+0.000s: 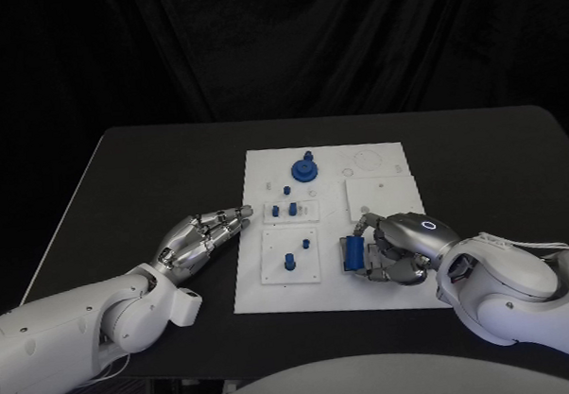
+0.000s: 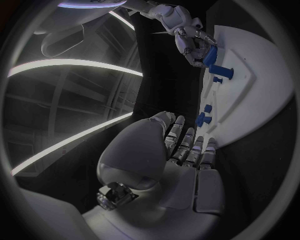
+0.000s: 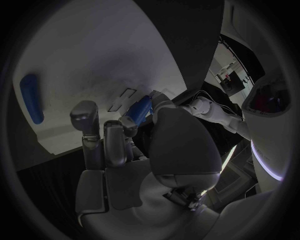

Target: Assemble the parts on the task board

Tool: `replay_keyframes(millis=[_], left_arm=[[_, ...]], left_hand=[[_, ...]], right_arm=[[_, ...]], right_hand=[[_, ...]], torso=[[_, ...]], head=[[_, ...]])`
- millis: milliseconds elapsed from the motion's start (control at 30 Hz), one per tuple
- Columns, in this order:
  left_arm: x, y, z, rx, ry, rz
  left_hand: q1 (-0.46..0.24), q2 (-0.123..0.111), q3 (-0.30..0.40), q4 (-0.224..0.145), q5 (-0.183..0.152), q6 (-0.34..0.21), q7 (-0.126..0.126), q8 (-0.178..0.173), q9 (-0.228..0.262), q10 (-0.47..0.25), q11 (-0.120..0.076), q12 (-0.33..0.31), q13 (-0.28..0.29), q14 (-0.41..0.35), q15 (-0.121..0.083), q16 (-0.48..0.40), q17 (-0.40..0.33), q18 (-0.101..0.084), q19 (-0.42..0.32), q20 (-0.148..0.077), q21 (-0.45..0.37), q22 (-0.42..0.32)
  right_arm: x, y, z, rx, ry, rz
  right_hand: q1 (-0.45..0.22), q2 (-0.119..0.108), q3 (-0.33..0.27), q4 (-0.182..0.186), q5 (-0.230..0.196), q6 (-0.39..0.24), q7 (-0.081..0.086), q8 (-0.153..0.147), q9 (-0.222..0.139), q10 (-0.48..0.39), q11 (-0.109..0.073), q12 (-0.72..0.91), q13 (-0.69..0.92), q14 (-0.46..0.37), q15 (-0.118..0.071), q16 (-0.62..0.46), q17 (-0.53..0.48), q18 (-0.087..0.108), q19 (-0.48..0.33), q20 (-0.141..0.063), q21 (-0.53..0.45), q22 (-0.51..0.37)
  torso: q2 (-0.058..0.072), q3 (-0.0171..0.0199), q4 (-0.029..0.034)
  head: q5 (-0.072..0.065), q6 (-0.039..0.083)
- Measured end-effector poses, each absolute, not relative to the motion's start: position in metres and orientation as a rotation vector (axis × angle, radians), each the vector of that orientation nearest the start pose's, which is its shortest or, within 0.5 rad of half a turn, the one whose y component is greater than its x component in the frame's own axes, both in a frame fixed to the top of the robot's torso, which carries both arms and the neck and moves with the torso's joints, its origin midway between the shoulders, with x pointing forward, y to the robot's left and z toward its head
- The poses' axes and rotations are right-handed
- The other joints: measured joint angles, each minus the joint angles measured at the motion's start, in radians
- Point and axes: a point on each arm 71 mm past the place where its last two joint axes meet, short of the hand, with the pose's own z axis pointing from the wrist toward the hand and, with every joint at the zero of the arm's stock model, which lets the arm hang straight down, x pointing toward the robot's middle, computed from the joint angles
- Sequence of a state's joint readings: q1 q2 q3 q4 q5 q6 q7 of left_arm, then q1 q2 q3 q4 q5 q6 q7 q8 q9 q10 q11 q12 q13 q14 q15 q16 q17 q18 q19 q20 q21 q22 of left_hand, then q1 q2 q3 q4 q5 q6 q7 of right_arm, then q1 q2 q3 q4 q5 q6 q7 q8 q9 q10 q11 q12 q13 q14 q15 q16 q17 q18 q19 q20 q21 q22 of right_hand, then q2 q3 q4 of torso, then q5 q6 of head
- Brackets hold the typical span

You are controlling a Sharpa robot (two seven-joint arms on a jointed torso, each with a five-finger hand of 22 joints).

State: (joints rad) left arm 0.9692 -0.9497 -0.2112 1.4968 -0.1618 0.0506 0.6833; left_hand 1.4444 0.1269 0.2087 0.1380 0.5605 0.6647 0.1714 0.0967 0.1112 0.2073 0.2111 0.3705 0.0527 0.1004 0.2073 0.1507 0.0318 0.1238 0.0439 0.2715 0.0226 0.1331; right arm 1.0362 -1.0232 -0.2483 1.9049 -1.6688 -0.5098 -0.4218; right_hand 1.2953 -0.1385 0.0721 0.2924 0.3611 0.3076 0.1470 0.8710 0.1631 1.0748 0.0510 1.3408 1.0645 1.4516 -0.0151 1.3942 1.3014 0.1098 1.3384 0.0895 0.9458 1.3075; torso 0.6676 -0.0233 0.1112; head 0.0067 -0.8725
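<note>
Right robot hand (image 1: 397, 247) hovers over the board's (image 1: 390, 290) near edge, fingers wrapped around a blue part (image 1: 352, 253) well above the white surface. Left robot hand (image 1: 204, 237) hovers above the black counter (image 1: 133, 184) just beside the board's left edge, holding nothing, fingers stretched out together toward it. A blue knob (image 1: 305, 168) stands at the far end, small blue pegs (image 1: 286, 210) mid-board.
</note>
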Motion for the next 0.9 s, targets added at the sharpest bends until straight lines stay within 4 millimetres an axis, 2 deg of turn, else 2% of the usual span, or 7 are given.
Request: replay_keyframes(millis=[333,500,533,633,700,767,900], left_arm=[[0.3921,0.2521,-0.3153,-1.048,1.637,-1.772],[0.3922,0.2521,-0.3155,-1.049,1.637,-1.773],[0.3923,0.2521,-0.3156,-1.049,1.637,-1.773],[0.3924,0.2521,-0.3157,-1.049,1.638,-1.774],[0.3924,0.2520,-0.3157,-1.049,1.638,-1.774],[0.3924,0.2520,-0.3157,-1.049,1.638,-1.775],[0.3926,0.2522,-0.3159,-1.049,1.639,-1.775]], left_hand=[[0.000,0.000,0.003,0.003,0.000,0.000,0.000,0.000,0.000,0.000,0.000,0.000,0.000,0.000,0.000,0.000,0.000,0.000,0.000,0.000,0.000,0.000],[-0.001,0.001,0.003,0.003,-0.001,0.000,0.000,0.000,0.000,0.000,0.000,0.000,0.000,0.000,0.000,0.000,0.000,0.000,0.000,0.000,0.000,0.000],[-0.004,0.004,0.003,0.003,-0.004,0.000,0.000,0.000,0.000,0.000,0.000,0.000,0.000,0.000,0.000,0.000,0.000,0.000,0.000,0.000,0.000,0.000],[-0.004,0.004,0.003,0.003,-0.004,0.000,0.000,0.000,0.000,0.000,0.000,0.000,0.000,0.000,0.000,0.000,0.000,0.000,0.000,0.000,0.000,0.000],[-0.004,0.004,0.003,0.003,-0.004,0.000,0.000,0.000,0.000,0.000,0.000,0.000,0.000,0.000,0.000,0.000,0.000,0.000,0.000,0.000,0.000,0.000],[-0.004,0.004,0.003,0.003,-0.004,0.000,0.000,0.000,0.000,0.000,0.000,0.000,0.000,0.000,0.000,0.000,0.000,0.000,0.000,0.000,0.000,0.000],[-0.004,0.004,0.003,0.003,-0.004,0.000,0.000,0.000,0.000,0.000,0.000,0.000,0.000,0.000,0.000,0.000,0.000,0.000,0.000,0.000,0.000,0.000]], right_arm=[[0.3405,-0.1934,-0.2720,-0.105,1.820,0.569],[0.3401,-0.1939,-0.2710,-0.099,1.811,0.573],[0.3400,-0.1943,-0.2708,-0.097,1.810,0.574],[0.3390,-0.1948,-0.2696,-0.093,1.804,0.579],[0.3383,-0.1948,-0.2688,-0.092,1.800,0.583],[0.3375,-0.1951,-0.2679,-0.090,1.797,0.587],[0.3359,-0.1959,-0.2665,-0.087,1.793,0.592]], right_hand=[[0.011,0.018,0.016,0.001,0.036,0.000,0.000,0.039,0.003,-0.003,0.003,0.004,-0.003,0.000,0.000,0.000,0.000,0.000,0.004,0.003,0.000,0.000],[-0.040,0.055,0.032,0.002,0.169,0.004,0.001,0.048,-0.004,-0.022,-0.001,0.003,-0.025,0.000,0.000,0.000,-0.001,0.000,0.004,0.003,0.000,0.000],[-0.076,0.056,0.039,0.002,0.232,0.007,0.004,0.048,-0.007,-0.031,-0.003,-0.004,-0.032,0.000,0.000,0.000,-0.002,0.000,0.004,0.003,0.000,0.000],[-0.133,0.066,0.056,0.003,0.337,0.009,0.006,0.048,-0.022,-0.041,-0.006,-0.013,-0.048,0.000,0.000,0.000,-0.005,0.000,0.004,0.003,0.000,0.000],[-0.159,0.063,0.075,0.003,0.402,0.009,0.006,0.048,-0.022,-0.053,-0.008,-0.018,-0.058,0.000,0.000,0.000,-0.006,0.000,0.004,0.003,0.000,0.000],[-0.176,0.053,0.092,0.005,0.470,0.010,0.007,0.048,-0.073,-0.066,-0.010,-0.029,-0.073,0.000,0.000,0.000,-0.008,0.000,0.003,0.003,0.000,0.000],[-0.205,0.034,0.124,0.004,0.545,0.013,0.009,0.041,-0.074,-0.076,-0.010,-0.039,-0.090,-0.004,-0.004,0.000,-0.011,0.000,0.000,0.000,-0.009,0.001]], torso=[[0.000,-0.0001,0.0002],[-0.001,-0.0001,0.0003],[-0.001,-0.0002,0.0003],[-0.001,-0.0002,0.0007],[-0.001,-0.0001,0.0008],[-0.001,-0.0002,0.0008],[-0.001,-0.0002,0.0008]], head=[[0.001,0.000],[0.001,0.000],[0.001,0.000],[0.001,0.000],[0.001,0.000],[0.001,0.000],[0.001,0.000]])
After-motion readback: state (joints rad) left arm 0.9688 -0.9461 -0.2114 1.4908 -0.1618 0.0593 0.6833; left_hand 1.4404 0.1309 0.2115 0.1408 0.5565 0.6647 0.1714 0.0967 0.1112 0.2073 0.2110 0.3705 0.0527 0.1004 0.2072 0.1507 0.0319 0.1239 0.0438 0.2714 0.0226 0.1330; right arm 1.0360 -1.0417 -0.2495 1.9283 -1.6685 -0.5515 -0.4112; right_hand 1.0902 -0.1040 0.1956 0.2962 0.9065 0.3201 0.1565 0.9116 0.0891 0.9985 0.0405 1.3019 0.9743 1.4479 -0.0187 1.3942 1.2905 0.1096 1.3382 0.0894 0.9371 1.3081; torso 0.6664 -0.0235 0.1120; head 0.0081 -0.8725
